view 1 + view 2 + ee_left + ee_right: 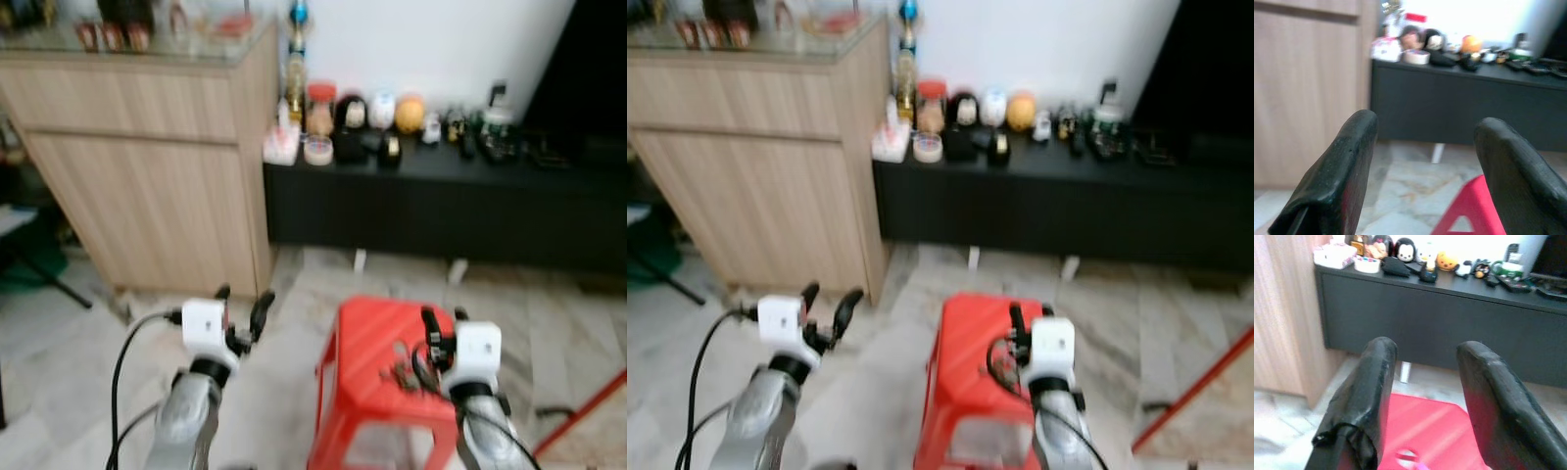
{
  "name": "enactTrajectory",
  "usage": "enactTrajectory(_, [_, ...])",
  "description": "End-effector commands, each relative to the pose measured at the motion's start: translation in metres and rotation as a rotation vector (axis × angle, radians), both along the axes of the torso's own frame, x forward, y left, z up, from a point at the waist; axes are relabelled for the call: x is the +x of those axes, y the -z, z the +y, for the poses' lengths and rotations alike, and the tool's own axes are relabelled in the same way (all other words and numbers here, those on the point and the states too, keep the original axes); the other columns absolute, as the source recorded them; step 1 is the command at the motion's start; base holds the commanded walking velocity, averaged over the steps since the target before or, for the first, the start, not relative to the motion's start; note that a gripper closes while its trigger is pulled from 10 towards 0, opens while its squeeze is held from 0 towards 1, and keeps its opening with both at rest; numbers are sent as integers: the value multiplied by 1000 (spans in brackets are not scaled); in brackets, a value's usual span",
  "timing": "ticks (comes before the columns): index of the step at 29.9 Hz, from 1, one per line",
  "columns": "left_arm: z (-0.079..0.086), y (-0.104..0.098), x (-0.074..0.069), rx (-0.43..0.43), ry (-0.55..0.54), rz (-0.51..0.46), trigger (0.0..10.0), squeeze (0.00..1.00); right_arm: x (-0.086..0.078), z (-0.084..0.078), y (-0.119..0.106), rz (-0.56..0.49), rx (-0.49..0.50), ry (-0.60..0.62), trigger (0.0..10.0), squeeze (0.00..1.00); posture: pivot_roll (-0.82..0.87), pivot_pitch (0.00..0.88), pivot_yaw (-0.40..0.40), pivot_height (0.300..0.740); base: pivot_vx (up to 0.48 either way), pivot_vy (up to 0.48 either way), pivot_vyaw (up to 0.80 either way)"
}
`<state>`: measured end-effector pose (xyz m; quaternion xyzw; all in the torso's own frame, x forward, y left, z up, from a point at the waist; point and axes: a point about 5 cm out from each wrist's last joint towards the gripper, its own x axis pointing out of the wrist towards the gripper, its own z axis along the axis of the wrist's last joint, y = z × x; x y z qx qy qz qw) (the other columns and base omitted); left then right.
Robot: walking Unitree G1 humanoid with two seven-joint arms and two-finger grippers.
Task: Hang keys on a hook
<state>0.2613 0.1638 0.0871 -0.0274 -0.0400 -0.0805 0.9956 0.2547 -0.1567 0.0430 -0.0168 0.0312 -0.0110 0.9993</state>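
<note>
Keys [400, 374] lie on top of the red stool [377, 343], close in front of me, just beside my right gripper [443, 318]. That gripper hovers over the stool's right side, fingers parted, nothing between them; in the right wrist view the red seat shows between the two black fingers [1364, 396]. My left gripper [242, 305] is raised to the left of the stool, over the pale marble floor [88, 372], also spread and empty. Head views are blurred.

Farther out, on the left, a light wood cabinet [147, 166] stands with a glass top carrying small items I cannot make out. To its right, against the white wall, a low black bench [441, 201] holds a row of small things: a roll of tape [317, 150], jars, round toy figures, an orange ball-shaped figure [410, 114].
</note>
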Motion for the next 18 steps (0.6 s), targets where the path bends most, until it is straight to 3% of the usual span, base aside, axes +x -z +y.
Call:
enactTrajectory(1, [1,0,1,2,-3,6,10000,0,0,-3,0,6,3,11,10000,0,33,0,-77,647,345,0,0])
enactTrajectory(9, [0,1,0,5,-3,12,10000,0,-3,-16,11,72,99,140,10000,0,36,0,-79,647,254,0,0])
enactTrajectory(10, [1,2,0,5,-5,15,10000,0,-4,-23,16,110,139,200,10000,0,38,0,-78,647,0,0,0])
enactTrajectory(14, [1,2,0,6,-5,19,10000,0,-8,-27,29,192,245,245,10000,0,38,0,-78,647,0,0,0])
enactTrajectory(15, [1,3,0,7,-3,20,10000,0,-12,-28,40,268,274,275,10000,0,38,0,-78,647,0,0,0])
enactTrajectory(18, [1,3,0,7,0,20,10000,0,-18,-29,55,362,340,306,10000,0,38,0,-78,647,0,0,0])
